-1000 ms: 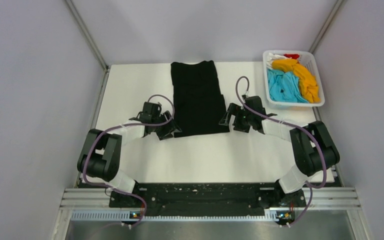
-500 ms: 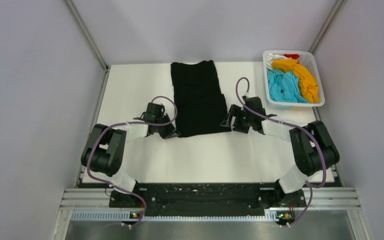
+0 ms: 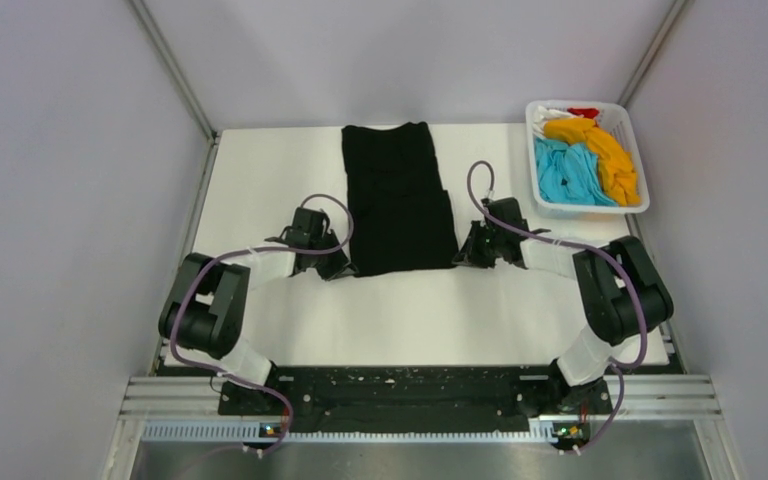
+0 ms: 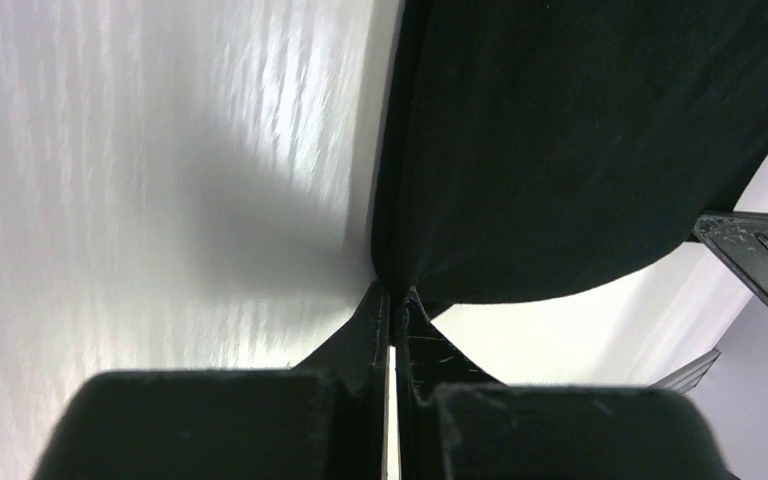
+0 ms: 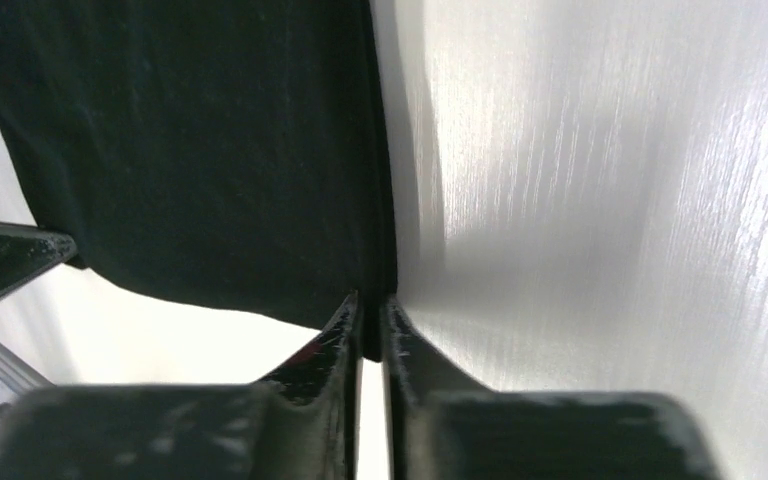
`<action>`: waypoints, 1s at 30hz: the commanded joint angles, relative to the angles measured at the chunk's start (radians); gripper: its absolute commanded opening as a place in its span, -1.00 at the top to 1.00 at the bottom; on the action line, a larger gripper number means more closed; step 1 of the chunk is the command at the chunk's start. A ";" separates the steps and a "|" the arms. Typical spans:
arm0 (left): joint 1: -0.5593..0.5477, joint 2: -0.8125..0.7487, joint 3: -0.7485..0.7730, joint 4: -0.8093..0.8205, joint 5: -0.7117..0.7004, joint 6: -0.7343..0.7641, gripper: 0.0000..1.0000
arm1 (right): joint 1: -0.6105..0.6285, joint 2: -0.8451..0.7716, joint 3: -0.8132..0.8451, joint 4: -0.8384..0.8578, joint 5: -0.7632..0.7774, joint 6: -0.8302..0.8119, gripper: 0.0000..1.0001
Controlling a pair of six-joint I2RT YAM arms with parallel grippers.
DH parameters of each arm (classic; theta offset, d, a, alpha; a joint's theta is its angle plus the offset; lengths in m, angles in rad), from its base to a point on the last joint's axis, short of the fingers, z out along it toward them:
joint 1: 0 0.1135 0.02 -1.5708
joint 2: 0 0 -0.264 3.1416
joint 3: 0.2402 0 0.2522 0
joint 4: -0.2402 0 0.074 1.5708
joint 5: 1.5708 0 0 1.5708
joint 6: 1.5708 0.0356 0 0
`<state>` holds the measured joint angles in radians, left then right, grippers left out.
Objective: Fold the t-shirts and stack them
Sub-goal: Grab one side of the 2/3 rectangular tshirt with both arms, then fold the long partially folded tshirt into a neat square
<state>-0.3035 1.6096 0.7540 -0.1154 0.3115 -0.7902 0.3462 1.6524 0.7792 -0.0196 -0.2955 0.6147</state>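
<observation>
**Both grippers pinched on the black t-shirt's near corners**

From above, you see the black t-shirt (image 3: 398, 195) lying flat and lengthwise on the far middle of the white table (image 3: 410, 315). The left gripper (image 3: 341, 267) is at its near-left corner and the right gripper (image 3: 466, 257) at its near-right corner. You cannot read the jaws from there.

Your wrist cameras settle it. Each pair of fingers is closed to a thin slit, with the shirt's side edge caught between the tips.

Only the overhead view shows the white plastic basket (image 3: 590, 209) at the far right. It holds the orange t-shirt (image 3: 608, 155), sky-blue t-shirt (image 3: 566, 172), white t-shirt (image 3: 549, 113) and red t-shirt (image 3: 584, 112), all bunched up.

The tabletop is matte white, closed in by pale grey walls (image 3: 70, 200), with a metal rail (image 3: 680, 392) along the near edge.
</observation>
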 commanded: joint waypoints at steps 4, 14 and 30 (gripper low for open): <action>-0.015 -0.220 -0.156 -0.078 0.049 0.000 1.00 | 0.024 -0.128 -0.074 -0.152 -0.084 -0.039 1.00; -0.034 -0.717 -0.192 -0.461 0.111 0.041 1.00 | 0.044 -0.467 -0.085 -0.457 -0.273 -0.048 1.00; 0.010 -0.497 0.241 -0.256 -0.160 0.104 1.00 | -0.029 -0.282 0.385 -0.295 -0.201 -0.073 1.00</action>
<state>-0.3252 1.0267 0.8795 -0.4694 0.2310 -0.7223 0.3458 1.2819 1.0416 -0.3878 -0.5133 0.5499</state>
